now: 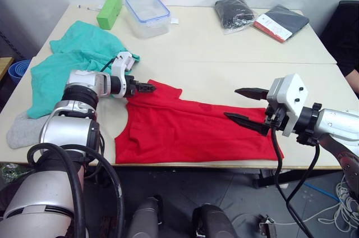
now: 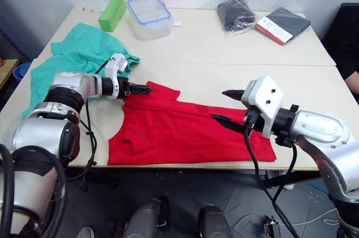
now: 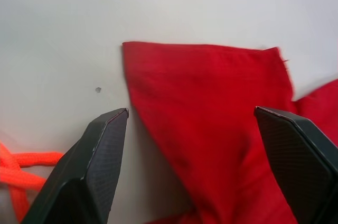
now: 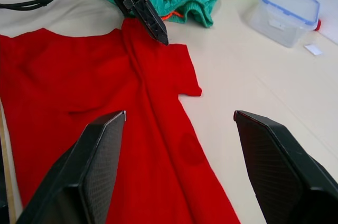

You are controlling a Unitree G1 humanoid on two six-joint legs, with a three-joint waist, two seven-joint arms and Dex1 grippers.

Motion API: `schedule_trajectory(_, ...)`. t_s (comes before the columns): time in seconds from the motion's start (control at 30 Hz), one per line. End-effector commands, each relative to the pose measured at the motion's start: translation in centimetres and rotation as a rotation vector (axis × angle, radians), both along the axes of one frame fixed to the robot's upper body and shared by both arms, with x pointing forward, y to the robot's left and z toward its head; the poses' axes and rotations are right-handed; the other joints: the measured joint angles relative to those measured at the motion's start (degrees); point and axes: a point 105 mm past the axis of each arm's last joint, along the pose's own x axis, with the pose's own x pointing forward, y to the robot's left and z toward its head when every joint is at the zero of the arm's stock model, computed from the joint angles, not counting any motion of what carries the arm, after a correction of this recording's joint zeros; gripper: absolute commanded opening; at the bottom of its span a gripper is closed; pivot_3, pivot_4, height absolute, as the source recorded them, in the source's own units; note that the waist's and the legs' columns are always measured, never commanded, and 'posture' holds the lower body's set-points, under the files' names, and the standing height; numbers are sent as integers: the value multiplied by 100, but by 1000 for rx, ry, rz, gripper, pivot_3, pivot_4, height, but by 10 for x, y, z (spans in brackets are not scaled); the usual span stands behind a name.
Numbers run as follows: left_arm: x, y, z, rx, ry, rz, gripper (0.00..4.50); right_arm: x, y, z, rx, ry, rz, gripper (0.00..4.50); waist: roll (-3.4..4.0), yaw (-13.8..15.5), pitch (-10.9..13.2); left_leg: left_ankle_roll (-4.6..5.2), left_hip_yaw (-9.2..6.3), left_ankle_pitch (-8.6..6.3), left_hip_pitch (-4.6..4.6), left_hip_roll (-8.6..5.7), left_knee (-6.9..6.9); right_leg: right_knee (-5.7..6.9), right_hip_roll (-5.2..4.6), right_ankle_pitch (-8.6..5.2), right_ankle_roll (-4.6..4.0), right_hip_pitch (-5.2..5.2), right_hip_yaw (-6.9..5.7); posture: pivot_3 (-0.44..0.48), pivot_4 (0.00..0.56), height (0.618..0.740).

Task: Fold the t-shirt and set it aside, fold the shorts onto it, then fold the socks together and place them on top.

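The red t-shirt (image 1: 190, 131) lies spread flat along the table's front edge. My left gripper (image 1: 147, 87) is open just above its upper sleeve. In the left wrist view that sleeve's corner (image 3: 211, 108) lies between the two spread fingers. My right gripper (image 1: 233, 103) hovers open over the shirt's right part, holding nothing. The teal-green shorts (image 1: 73, 58) lie crumpled at the table's left, and their orange drawstring (image 3: 21, 166) shows beside my left finger. The grey socks (image 1: 25, 131) rest at the front left corner, partly behind my left arm.
At the back of the table stand a green box (image 1: 109, 10) and a clear lidded container (image 1: 147, 13). A black bag (image 1: 234, 12) and a dark flat packet (image 1: 282, 23) lie at the back right. A person (image 1: 349, 36) is at the right edge.
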Motion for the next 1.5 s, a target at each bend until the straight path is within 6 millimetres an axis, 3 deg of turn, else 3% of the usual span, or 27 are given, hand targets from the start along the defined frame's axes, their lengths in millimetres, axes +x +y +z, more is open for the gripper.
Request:
schedule_trajectory(0.03,6,-3,8,7,-56,7,3993,-9,5,9,-9,-53,12,3341,0,11,0,0,0,0,0,0,0,0,-1,0,0,0,0,0,150,740)
schedule_trajectory(0.07,6,-5,8,-16,-44,16,3993,-10,5,9,-9,-55,10,3341,0,13,0,0,0,0,0,-1,1,1,-2,0,0,1,0,0,150,740)
schedule_trajectory(0.17,9,-8,6,-18,-49,49,3421,-11,6,10,-4,-61,1,3341,-1,14,0,0,0,0,1,-1,4,1,-3,0,0,2,0,0,150,740)
schedule_trajectory(0.4,10,-13,6,-46,-60,48,1287,-12,5,8,-1,-58,-17,3341,-2,17,1,0,0,0,0,-2,3,1,-3,0,0,2,-2,0,150,740)
schedule_trajectory(0.53,9,-16,15,-101,-107,0,34,-12,4,4,-2,-51,-25,3341,-2,17,1,0,0,0,0,-2,2,1,-3,0,0,1,-2,0,150,740)
schedule_trajectory(0.7,3,-17,44,-147,-288,-184,34,-11,5,3,6,-39,-19,3341,-2,2,1,-1,3,1,0,-1,0,0,0,0,0,-1,-2,0,150,740)
schedule_trajectory(0.83,-21,-20,63,-138,-435,-480,34,-9,6,0,8,-21,-13,3341,-1,-3,1,-3,10,2,0,1,-5,0,2,0,0,-6,1,0,150,740)
schedule_trajectory(0.93,-37,-16,77,-178,-585,-595,34,-7,6,-3,10,-3,-10,3341,-1,4,0,-3,13,2,1,1,-5,-2,0,0,0,-6,3,0,150,740)
schedule_trajectory(1.2,-93,-1,-1,166,-607,-993,34,-1,6,-15,-3,44,1,3341,3,-48,-2,-2,8,1,7,4,-7,-3,0,0,-1,4,4,0,150,740)
schedule_trajectory(1.5,-108,0,-22,405,-881,-1117,34,8,1,-23,-3,79,-23,3341,3,1,-2,9,-2,-5,11,0,1,-9,-8,2,1,18,-8,0,150,740)
